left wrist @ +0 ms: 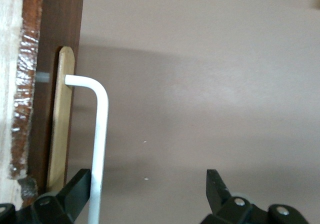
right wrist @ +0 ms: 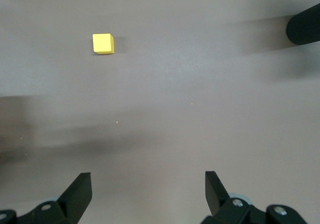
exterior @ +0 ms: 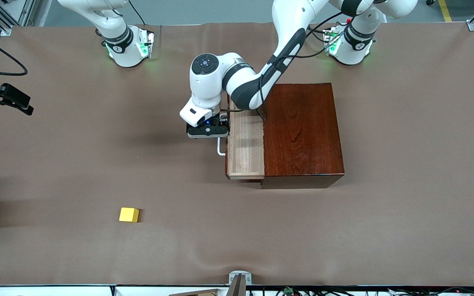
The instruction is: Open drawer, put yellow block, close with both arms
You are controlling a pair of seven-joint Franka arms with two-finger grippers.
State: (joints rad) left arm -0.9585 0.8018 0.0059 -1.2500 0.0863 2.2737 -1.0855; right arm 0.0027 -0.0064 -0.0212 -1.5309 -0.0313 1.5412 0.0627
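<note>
**Drawer out, block waiting**

Now the drawer (exterior: 245, 144) stands pulled out of the mahogany box (exterior: 303, 133), its pale wood lining showing and nothing inside. The left pincer (exterior: 208, 132) is over the surface (exterior: 405, 164) just in front of the drawer's front, fingers spread, one finger (left wrist: 75, 194) right beside the white loop handle (exterior: 220, 148) without pinching it. The yellow block (exterior: 128, 214) sits on the bare surface, nearer to the front camera than the box and toward the right arm's end, well apart from the drawer.

The right pincer (right wrist: 147, 196) hangs high, fingers spread wide, with the block in its view but some way off.

The step in hand appears to be opening the drawer. To do the later pick-up well, the right arm should come straight down over the cube with its fingers squared to two flat faces (a corner grip would likely twist it), while the left arm backs clear of the opening.

The drawer's long axis runs from the robots' bases toward the front camera; its handle faces the right arm's end. The cube has no long axis.
</note>
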